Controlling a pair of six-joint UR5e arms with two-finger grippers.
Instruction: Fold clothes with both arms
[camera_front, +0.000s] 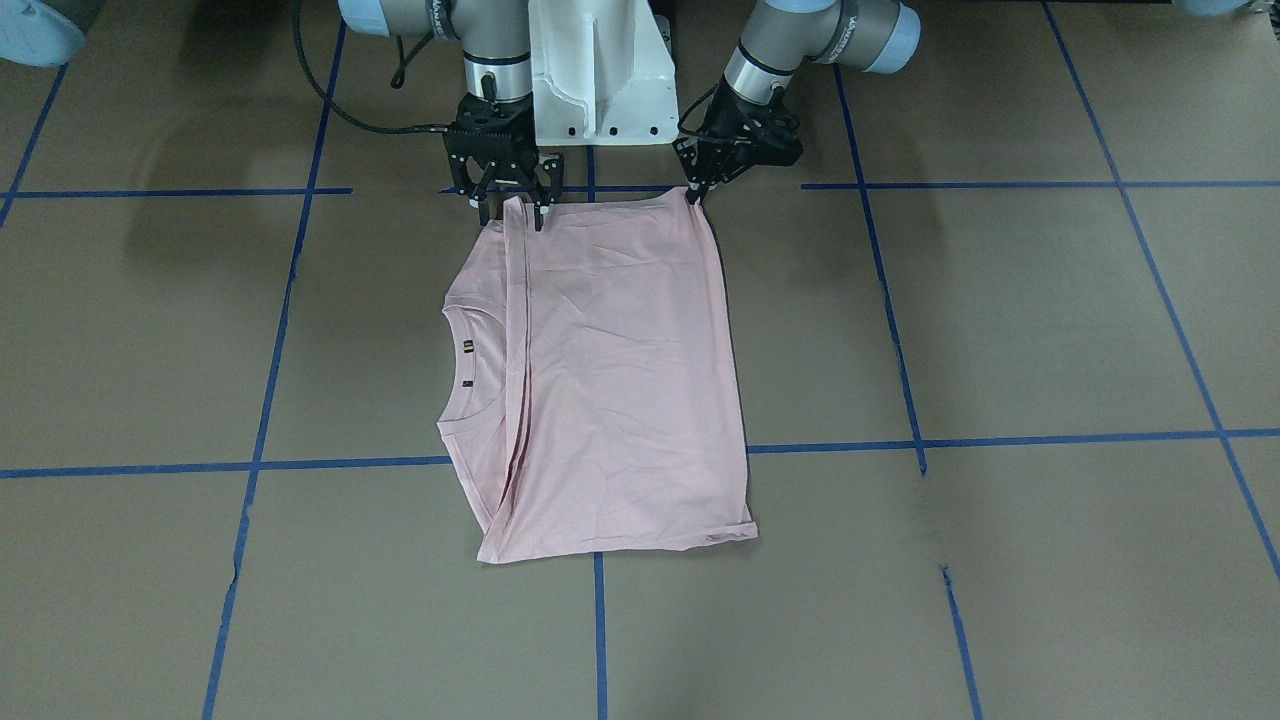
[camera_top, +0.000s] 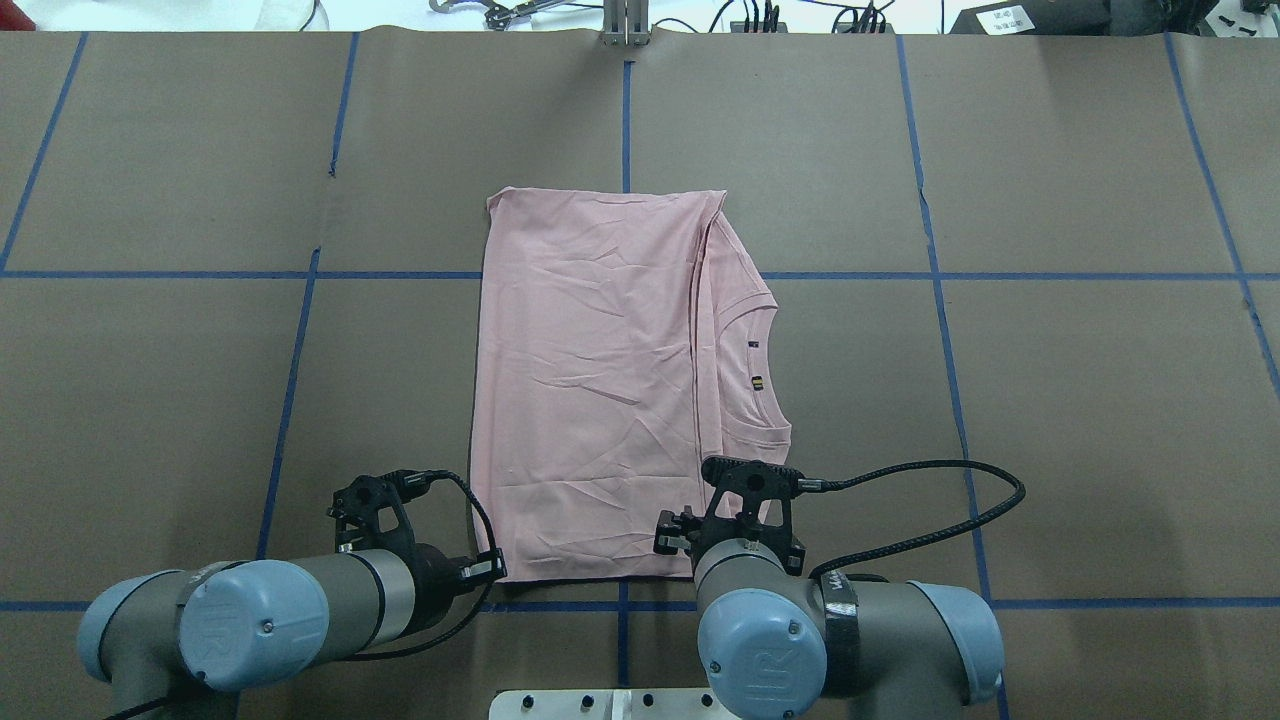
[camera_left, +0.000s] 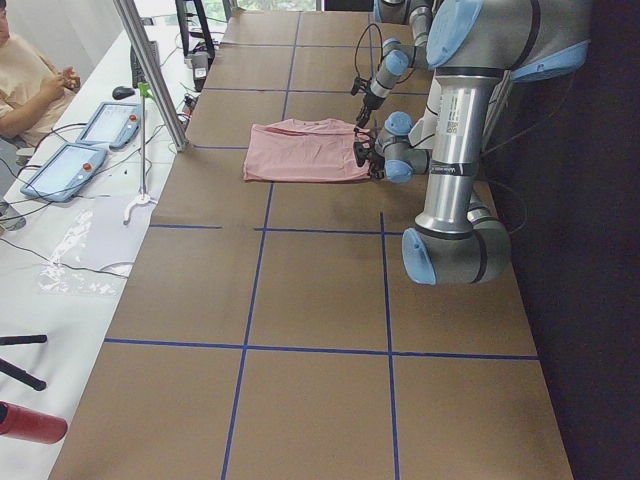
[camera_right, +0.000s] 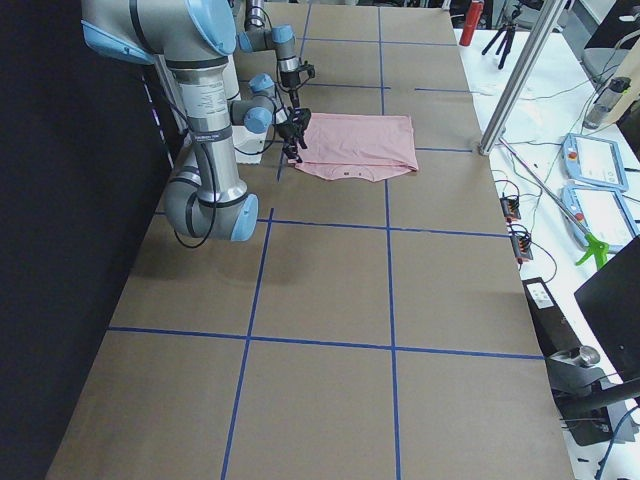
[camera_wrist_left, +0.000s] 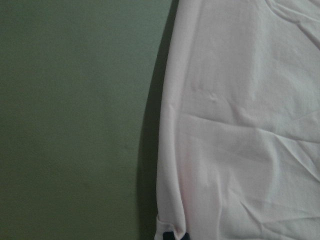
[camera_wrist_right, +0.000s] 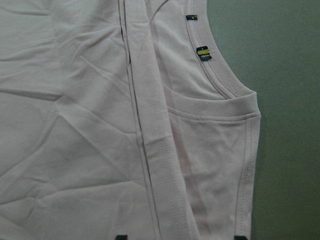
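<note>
The pale pink T-shirt (camera_front: 620, 380) lies flat and folded on the brown table, its neckline with small tags (camera_top: 757, 382) toward my right side; the print is hidden. My left gripper (camera_front: 694, 197) is at the shirt's near corner on my left and looks shut on that corner; in the left wrist view (camera_wrist_left: 172, 235) the dark tips sit together on the hem. My right gripper (camera_front: 512, 213) is open at the near edge beside the folded-over hem. In the right wrist view (camera_wrist_right: 181, 236) its tips stand wide apart over the fabric (camera_wrist_right: 75, 125).
The white pedestal base (camera_front: 600, 80) stands just behind both grippers. Blue tape lines (camera_top: 625, 130) divide the table. A black cable (camera_top: 960, 500) loops out from my right wrist. A metal pole (camera_left: 150, 70) and operator tablets (camera_left: 60, 165) are past the far edge.
</note>
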